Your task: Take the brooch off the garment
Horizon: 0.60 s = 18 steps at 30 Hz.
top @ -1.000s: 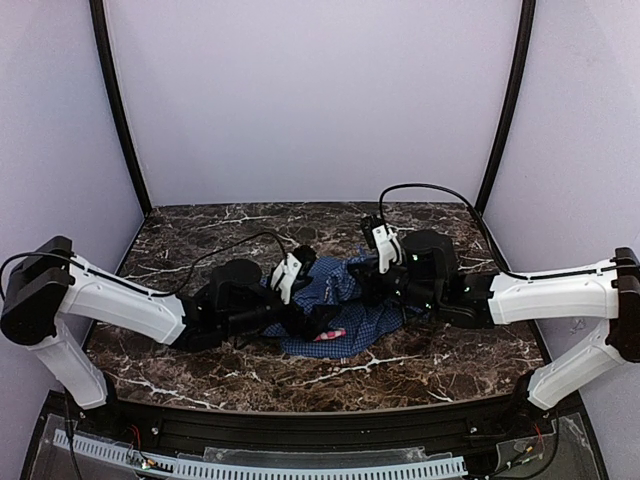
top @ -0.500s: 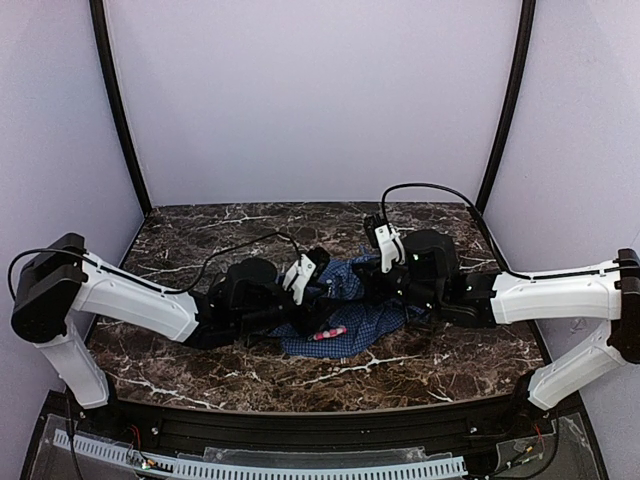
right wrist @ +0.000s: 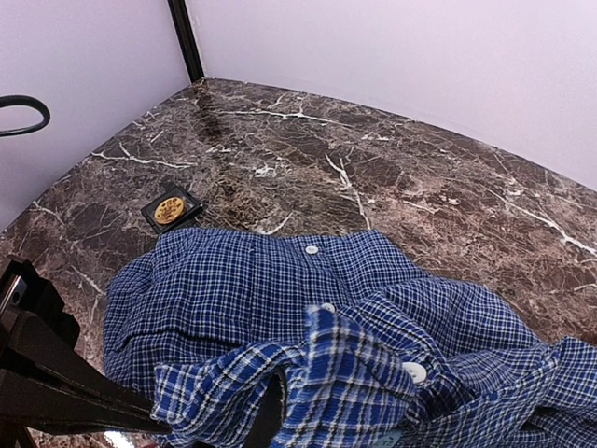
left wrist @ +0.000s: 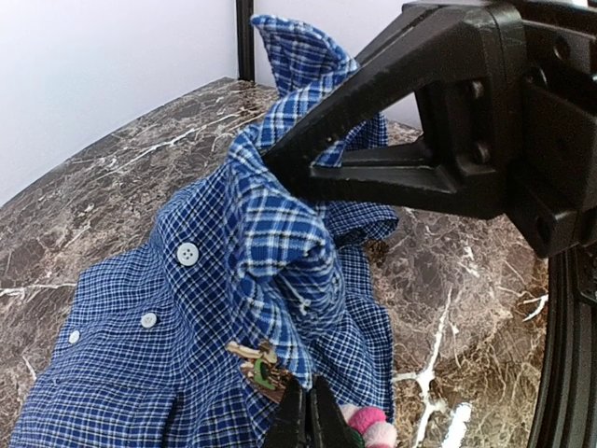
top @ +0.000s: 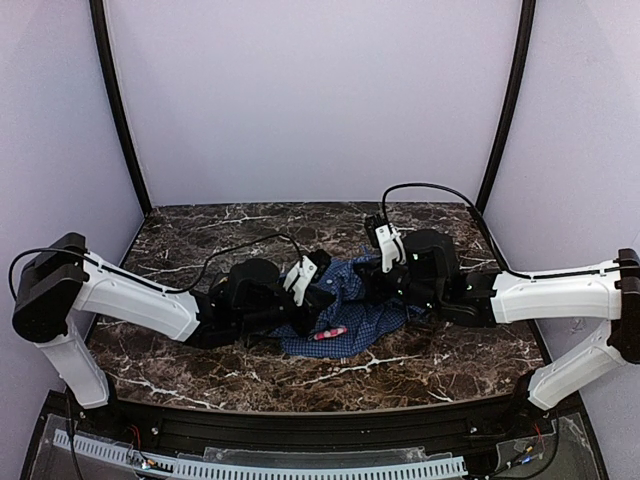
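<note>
The left gripper [left wrist: 306, 413] has its fingers pressed together with no gap showing. Its tips sit just beside the brooch [left wrist: 256, 362], a small gold-and-green piece pinned low on the garment [left wrist: 177, 308]. The wrist view does not show whether they have caught the brooch's edge or only checked cloth. That is the first risk: if the pinch is on fabric alone, any pull will drag the shirt and leave the brooch where it is. If they do have the edge, the hold looks thin and could slip off as soon as the pin resists. A pink object [left wrist: 368, 422] lies just beside the same fingers and could be nudged or trapped in the grip. Further out, the right gripper [left wrist: 280, 166] is clamped on a raised fold of the garment above the brooch, lifting it off the table [left wrist: 457, 308]. A hard tug from the left could strip that fold out of its jaws, and the cloth would then go slack and follow the brooch instead of releasing it. A pull along the wrong line may also snag the pin and tear the fine weave. The two grippers are near each other, so a wide motion by either risks a knock.
</note>
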Each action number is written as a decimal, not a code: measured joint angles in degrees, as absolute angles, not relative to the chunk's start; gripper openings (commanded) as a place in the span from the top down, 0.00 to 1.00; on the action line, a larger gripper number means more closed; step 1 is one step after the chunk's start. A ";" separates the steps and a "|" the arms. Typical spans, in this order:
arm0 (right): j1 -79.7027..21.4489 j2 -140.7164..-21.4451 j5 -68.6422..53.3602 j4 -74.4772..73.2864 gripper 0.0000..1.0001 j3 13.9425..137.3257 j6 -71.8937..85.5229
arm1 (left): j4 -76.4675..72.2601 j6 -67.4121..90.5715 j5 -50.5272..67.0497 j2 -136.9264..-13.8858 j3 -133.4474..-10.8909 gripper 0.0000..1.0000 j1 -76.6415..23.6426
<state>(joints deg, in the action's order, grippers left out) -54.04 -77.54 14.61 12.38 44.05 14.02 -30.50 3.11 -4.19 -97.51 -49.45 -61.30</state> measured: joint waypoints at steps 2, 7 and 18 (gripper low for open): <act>-54.04 -77.52 14.61 12.21 1.00 44.05 14.02 | -30.35 2.96 -4.21 -97.51 -49.47 0.99 -61.30; -53.76 -77.52 14.35 11.09 1.00 44.29 13.08 | -29.98 2.26 -2.92 -97.51 -49.47 0.99 -61.30; -47.00 -81.28 2.22 5.13 1.00 53.69 2.35 | -24.75 -1.98 17.26 -92.05 -49.47 0.99 -56.34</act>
